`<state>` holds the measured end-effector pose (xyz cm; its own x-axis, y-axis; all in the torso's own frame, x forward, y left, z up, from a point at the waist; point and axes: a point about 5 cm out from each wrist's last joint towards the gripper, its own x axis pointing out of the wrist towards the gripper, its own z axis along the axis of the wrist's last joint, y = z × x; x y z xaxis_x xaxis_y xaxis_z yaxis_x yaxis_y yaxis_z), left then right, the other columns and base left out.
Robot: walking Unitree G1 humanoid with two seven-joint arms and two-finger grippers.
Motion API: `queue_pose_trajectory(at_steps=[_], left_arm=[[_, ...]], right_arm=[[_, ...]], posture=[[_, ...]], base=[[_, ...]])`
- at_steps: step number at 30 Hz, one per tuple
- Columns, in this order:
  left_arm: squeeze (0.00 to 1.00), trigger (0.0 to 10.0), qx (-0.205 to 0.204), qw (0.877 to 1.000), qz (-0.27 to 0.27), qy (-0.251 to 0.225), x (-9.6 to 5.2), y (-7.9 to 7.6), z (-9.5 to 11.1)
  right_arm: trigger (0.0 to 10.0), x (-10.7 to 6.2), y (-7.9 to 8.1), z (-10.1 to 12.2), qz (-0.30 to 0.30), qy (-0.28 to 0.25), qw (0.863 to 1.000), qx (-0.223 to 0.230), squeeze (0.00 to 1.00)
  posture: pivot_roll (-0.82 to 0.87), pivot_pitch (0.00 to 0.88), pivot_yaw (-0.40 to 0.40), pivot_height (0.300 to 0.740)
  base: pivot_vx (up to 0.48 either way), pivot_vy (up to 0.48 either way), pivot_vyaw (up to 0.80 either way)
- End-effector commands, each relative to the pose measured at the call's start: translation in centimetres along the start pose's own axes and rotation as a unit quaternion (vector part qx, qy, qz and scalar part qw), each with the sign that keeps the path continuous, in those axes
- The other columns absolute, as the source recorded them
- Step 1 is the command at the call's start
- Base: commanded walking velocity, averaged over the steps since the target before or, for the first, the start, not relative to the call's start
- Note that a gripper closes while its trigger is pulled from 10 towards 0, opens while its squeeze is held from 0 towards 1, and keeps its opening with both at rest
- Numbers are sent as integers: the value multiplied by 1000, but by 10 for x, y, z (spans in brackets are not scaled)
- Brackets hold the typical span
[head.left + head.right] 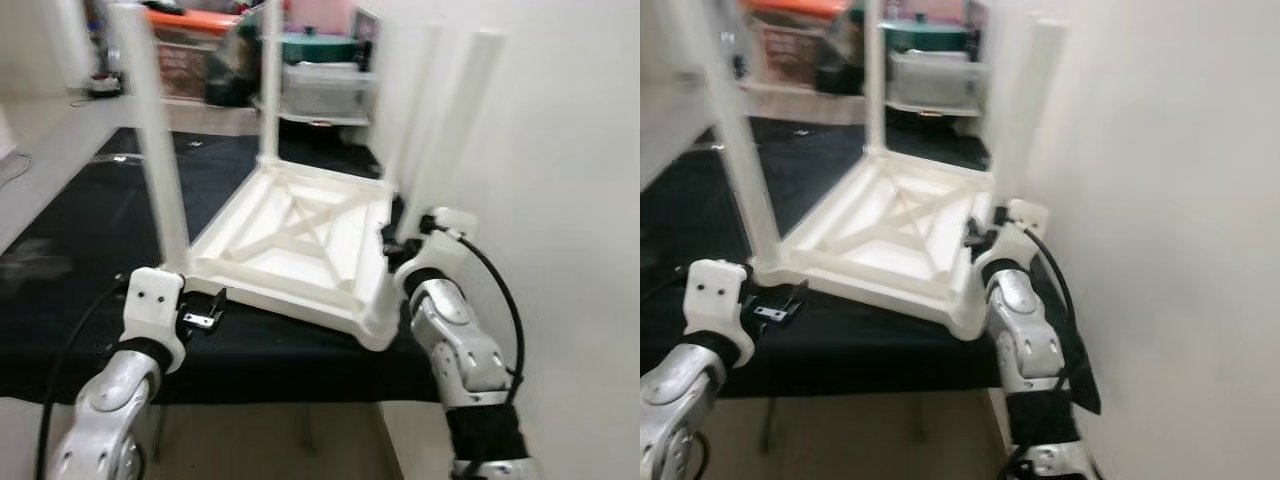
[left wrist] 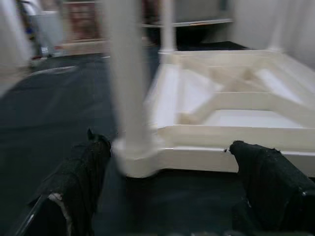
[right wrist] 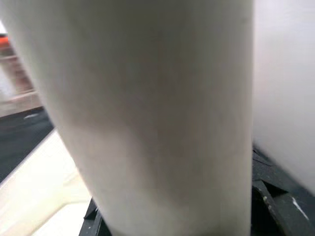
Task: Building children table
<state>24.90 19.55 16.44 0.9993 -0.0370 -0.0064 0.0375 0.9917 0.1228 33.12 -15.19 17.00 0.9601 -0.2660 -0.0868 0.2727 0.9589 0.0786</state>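
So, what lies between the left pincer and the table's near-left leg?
Only bare black mat, in the left wrist view: the open left pincer faces the near-left leg without touching it.

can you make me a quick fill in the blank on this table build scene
1. The white table lies upside down on a ____ mat.
2. The right gripper is closed around a table ____.
3. The left gripper is ____, its fingers either side of the table's near corner.
4. The legs point ____.

Missing words: black; leg; open; up
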Motion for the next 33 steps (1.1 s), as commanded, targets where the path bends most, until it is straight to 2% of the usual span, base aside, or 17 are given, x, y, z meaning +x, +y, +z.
queue_pose_trajectory(at_steps=[1,4,5,6,7,8,10,13,14,19,24,27,28,29,30,32,33], left_arm=[[0,10000,8,1000,5,4,1,1,1],[0,10000,8,1000,5,4,2,1,1],[0,10000,9,1000,5,5,3,0,1],[0,10000,9,1000,4,6,3,0,0],[0,10000,9,1000,3,7,3,-1,0],[0,10000,9,1000,3,7,4,-1,0],[0,10000,10,1000,2,7,4,-1,0],[0,10000,11,1000,2,8,5,-1,0],[0,10000,13,1000,1,8,5,0,0],[0,10000,15,1000,-3,5,10,-1,2],[0,10000,16,1000,-4,4,10,-1,2],[0,10000,18,1000,-9,1,10,-2,2],[0,10000,18,1000,-9,1,10,-2,2],[0,10000,19,1000,-12,0,10,-3,2],[0,10000,19,1000,-12,0,10,-3,2],[0,10000,20,1000,-18,-3,11,-4,3],[0,10000,20,1000,-18,-3,11,-4,3]], right_arm=[[0,-1,-26,-38,-84,92,991,-39,0],[0,-1,-24,-37,-83,92,991,-40,0],[0,-2,-17,-36,-64,94,993,-38,0],[1843,-3,-11,-36,-49,95,994,-29,0],[10000,-3,-3,-37,-15,104,994,-22,0],[10000,-4,2,-38,8,110,994,-18,0],[10000,-5,7,-37,12,113,994,-3,0],[10000,-4,7,-33,10,102,995,5,0],[10000,-3,7,-28,10,88,996,12,1000],[10000,-2,5,-12,13,52,998,21,1000],[10000,-3,6,-7,21,43,999,26,1000],[10000,-3,3,15,69,3,997,28,992],[10000,-3,3,15,69,3,997,28,992],[10000,-3,2,25,106,-14,994,26,0],[10000,-3,2,25,106,-14,994,26,0],[10000,1,-2,39,163,-45,986,3,0],[10000,1,-2,39,163,-45,986,3,0]], posture=[[78,0,-97,740],[78,0,-97,740],[81,0,-95,740],[81,0,-95,740],[85,0,-95,740],[85,0,-95,740],[81,0,-91,740],[79,0,-89,740],[79,0,-89,740],[64,0,-83,740],[60,0,-81,740],[40,0,-72,740],[40,0,-72,740],[32,0,-68,740],[32,0,-68,740],[26,0,-65,740],[26,0,-65,740]], base=[[0,0,0],[0,0,0],[0,0,0],[0,0,0],[0,0,0],[0,0,0],[0,0,0],[0,0,0],[0,0,0],[0,0,0],[0,0,0],[0,0,0],[0,0,0],[0,0,0],[0,0,0],[0,0,0],[0,0,0]])
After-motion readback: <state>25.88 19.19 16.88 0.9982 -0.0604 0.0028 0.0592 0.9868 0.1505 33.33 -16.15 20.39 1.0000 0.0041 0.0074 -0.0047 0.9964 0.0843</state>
